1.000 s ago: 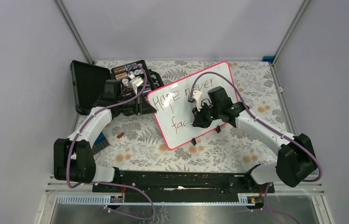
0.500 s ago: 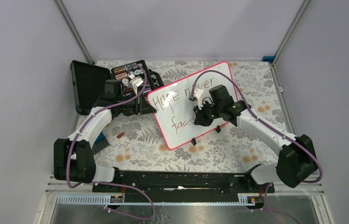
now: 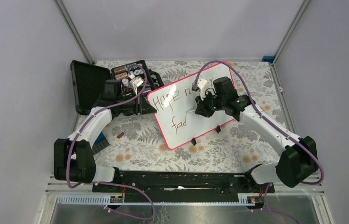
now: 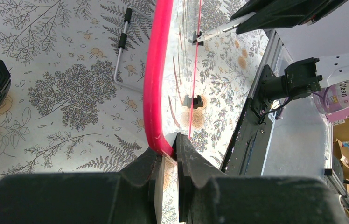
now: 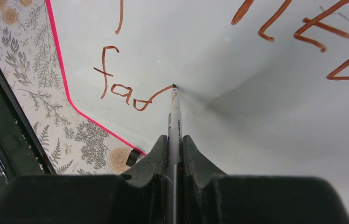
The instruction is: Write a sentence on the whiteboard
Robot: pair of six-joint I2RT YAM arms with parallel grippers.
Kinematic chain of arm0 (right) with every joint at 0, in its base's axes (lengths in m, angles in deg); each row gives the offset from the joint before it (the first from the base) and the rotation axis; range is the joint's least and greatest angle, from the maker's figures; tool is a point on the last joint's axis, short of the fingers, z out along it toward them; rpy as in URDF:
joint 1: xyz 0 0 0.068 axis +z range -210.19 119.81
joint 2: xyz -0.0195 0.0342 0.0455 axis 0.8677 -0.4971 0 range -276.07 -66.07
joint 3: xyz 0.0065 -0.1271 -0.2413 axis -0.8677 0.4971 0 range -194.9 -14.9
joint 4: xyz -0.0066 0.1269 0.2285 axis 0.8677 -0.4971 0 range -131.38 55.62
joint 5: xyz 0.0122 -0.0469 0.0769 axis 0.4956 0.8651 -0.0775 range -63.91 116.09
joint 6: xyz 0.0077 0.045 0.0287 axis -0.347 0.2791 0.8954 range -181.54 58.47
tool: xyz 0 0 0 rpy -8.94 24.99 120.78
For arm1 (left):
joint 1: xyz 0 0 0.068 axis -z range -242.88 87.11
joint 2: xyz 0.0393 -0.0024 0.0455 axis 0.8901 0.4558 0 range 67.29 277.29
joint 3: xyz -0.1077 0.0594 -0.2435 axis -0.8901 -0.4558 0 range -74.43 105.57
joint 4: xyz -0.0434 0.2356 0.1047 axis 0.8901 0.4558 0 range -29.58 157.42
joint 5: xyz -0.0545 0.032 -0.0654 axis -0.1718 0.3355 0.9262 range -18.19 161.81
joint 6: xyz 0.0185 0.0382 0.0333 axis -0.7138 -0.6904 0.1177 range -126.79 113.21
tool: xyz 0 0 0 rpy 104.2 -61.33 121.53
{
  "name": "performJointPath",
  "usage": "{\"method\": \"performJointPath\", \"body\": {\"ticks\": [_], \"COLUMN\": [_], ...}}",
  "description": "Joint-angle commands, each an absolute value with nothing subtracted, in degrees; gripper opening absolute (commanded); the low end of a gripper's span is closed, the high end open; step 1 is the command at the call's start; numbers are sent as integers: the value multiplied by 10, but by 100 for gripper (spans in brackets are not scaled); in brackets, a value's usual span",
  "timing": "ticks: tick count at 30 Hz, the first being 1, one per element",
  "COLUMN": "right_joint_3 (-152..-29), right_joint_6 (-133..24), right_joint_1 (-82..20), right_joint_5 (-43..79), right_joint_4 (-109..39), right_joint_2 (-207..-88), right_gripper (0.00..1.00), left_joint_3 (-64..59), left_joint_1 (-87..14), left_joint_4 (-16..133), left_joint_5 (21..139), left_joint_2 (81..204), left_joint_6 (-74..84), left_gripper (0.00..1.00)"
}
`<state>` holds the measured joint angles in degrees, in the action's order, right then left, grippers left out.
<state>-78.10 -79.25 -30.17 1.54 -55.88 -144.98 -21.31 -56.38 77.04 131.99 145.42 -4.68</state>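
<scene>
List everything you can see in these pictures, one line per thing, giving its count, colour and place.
whiteboard: one, white with pink-red rim, mid-table
writing: two lines, brown, on the whiteboard; lower line reads "fad"
clips: two, black, whiteboard's near edge
marker: one, pale barrel, tip on the whiteboard
case: one, black, open, far left
tablecloth: one, pale fern-and-flower print, covering the table
left gripper: one, black, shut on the whiteboard's rim
right gripper: one, black, shut on the marker

Both arms reaching forward, left tool (image 4: 166,151) clamped shut, right tool (image 5: 174,142) pinched shut
</scene>
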Motion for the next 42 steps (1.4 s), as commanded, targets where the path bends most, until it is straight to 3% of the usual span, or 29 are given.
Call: {"method": "performJointPath", "body": {"ticks": [1, 42], "right_joint_3": [-811, -726], "right_joint_6": [-798, -809], "right_joint_1": [-309, -290], "right_joint_5": [27, -21], "right_joint_4": [-546, -550], "right_joint_2": [-1457, -1448], "right_gripper": [0, 0], "left_joint_3": [-203, -195], "left_joint_1": [-550, -548], "left_joint_4": [766, 769], "left_joint_5": [1305, 1302], "left_joint_2": [1458, 1462], "left_joint_6": [-96, -96], "left_gripper": [0, 0]}}
